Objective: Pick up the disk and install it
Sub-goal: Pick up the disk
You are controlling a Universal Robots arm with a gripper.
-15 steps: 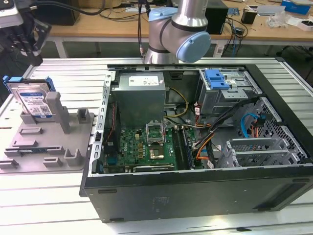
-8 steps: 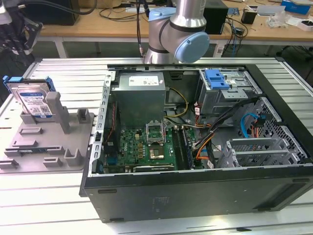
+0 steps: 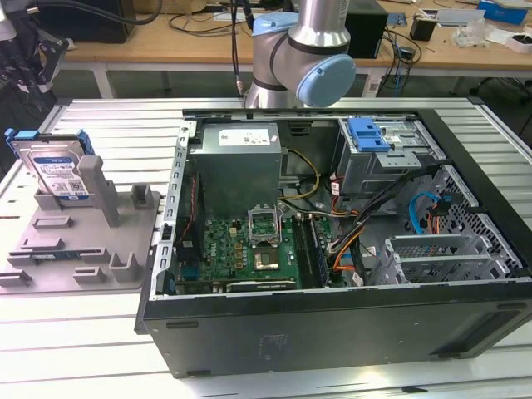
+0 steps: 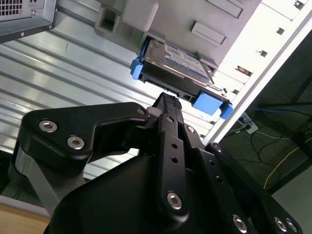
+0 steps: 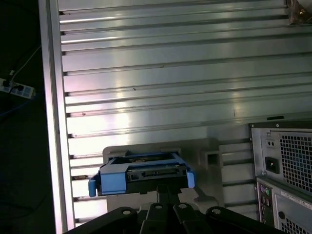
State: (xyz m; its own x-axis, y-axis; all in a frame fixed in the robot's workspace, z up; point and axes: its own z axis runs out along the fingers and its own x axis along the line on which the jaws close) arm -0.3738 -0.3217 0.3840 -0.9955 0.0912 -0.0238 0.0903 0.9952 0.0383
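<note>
Gripper (image 4: 168, 103) looks pressed together, pinching nothing. The disk (image 4: 179, 59) lies straight ahead, just beyond its tips, with its long axis crosswise to them, standing on edge.

Silver disk (image 3: 56, 170), blue-and-white label, blue frame; grey fixture (image 3: 83, 249); ribbed silver surface (image 3: 75, 349); green circuit board (image 3: 249, 241); black tool (image 4: 168, 102).
</note>
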